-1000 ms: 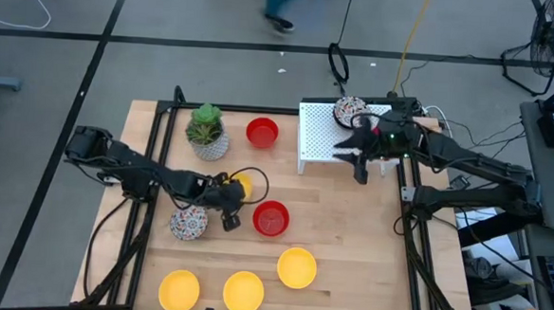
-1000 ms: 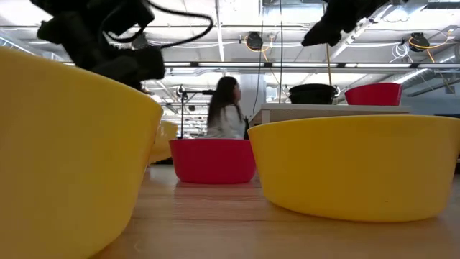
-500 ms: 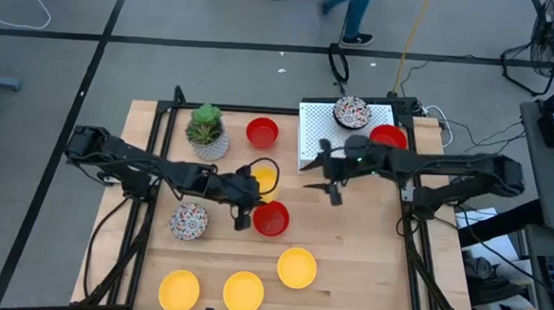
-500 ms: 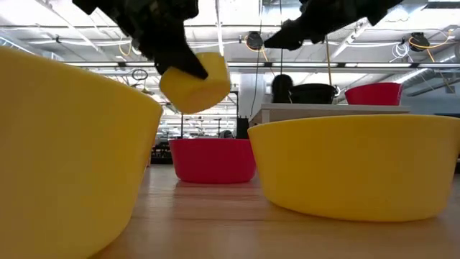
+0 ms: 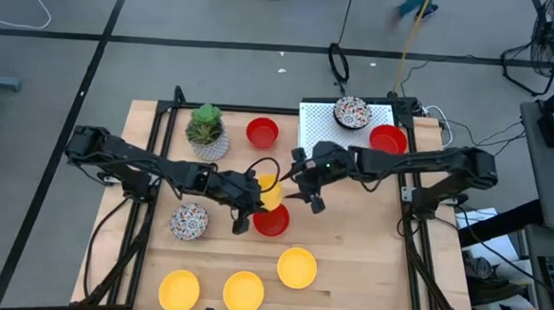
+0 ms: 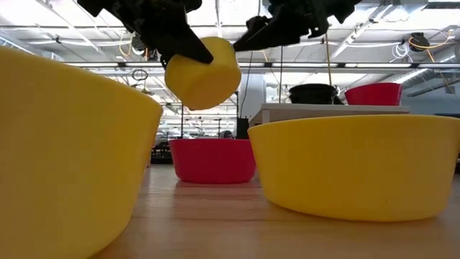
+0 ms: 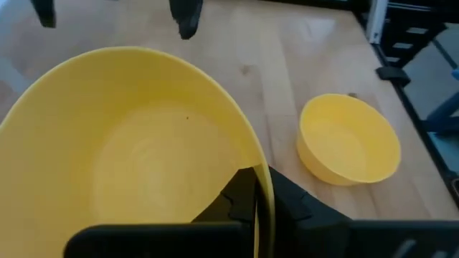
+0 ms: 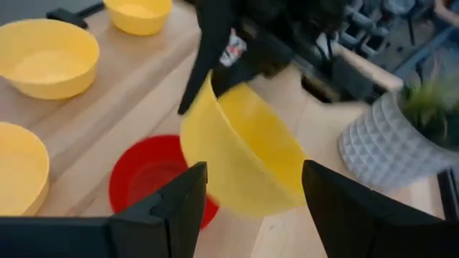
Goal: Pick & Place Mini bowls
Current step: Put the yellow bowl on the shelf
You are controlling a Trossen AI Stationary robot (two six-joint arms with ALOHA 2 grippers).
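Here the left gripper (image 5: 253, 194) pinches the raised yellow bowl (image 5: 269, 192) by its rim; the right gripper (image 5: 301, 185), fingers spread, faces it from just beside, above the red bowl (image 5: 272, 221).

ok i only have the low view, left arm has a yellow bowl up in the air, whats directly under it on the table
Observer: From above, the held yellow bowl hangs over the top edge of a red bowl on the table.
Operator: how is the left gripper holding it
Observer: The left wrist view shows the left gripper pinching the rim, one finger inside the bowl and one outside.
Operator: and the right gripper, is it on the bowl too
Observer: No. In the right wrist view the right gripper is open, with the bowl between and beyond its fingers, not gripped.
Operator: anything already on the white stand
Observer: Yes, from above the white stand carries a speckled bowl and another red bowl.
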